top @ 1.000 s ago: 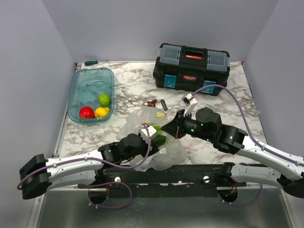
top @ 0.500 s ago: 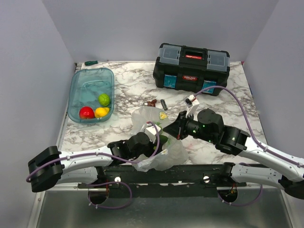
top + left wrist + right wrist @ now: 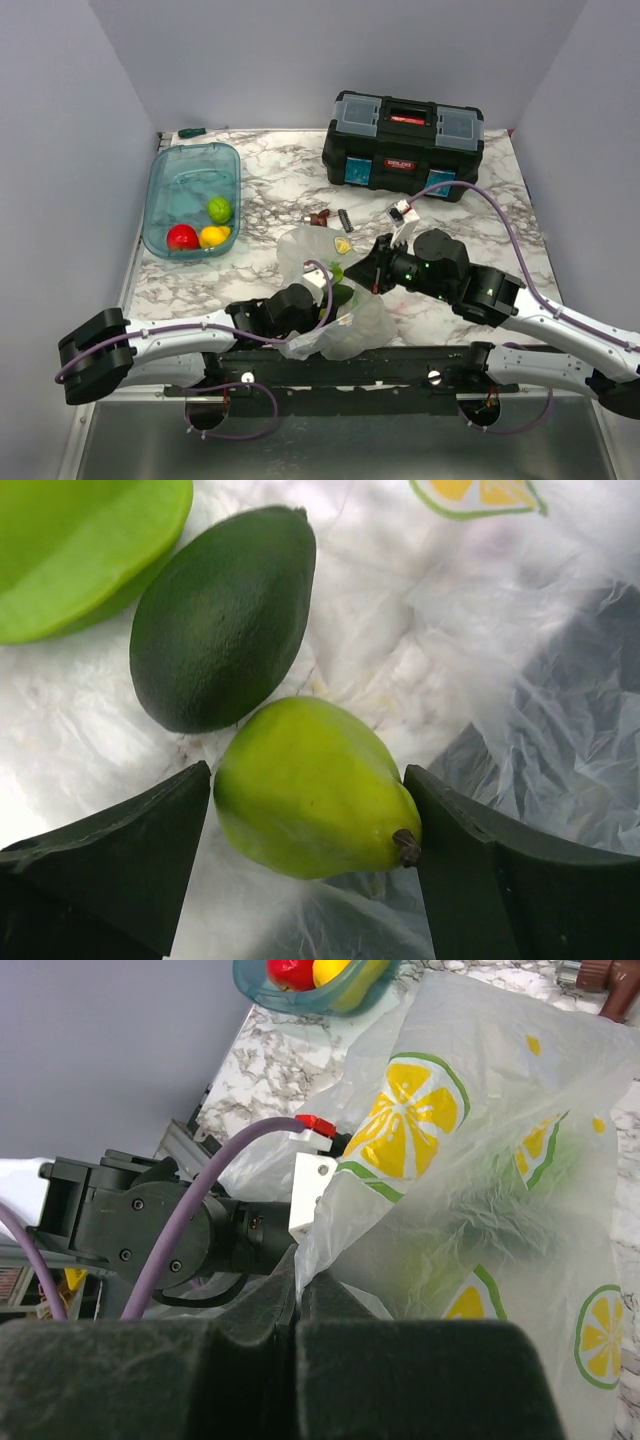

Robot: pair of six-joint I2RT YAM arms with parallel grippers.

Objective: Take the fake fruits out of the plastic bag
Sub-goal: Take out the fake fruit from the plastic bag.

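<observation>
Left wrist view: the left gripper stands wide inside the plastic bag, one finger on each side of a lime-green pear; whether they touch it is hard to tell. At 11 o'clock of the pear lies a dark green fruit. Beyond it a lime-green piece is cut off by the frame. Right wrist view: the right gripper pinches the bag's film. Top view: the bag hides the left fingers, and three fruits lie in the teal tub at 10 o'clock.
</observation>
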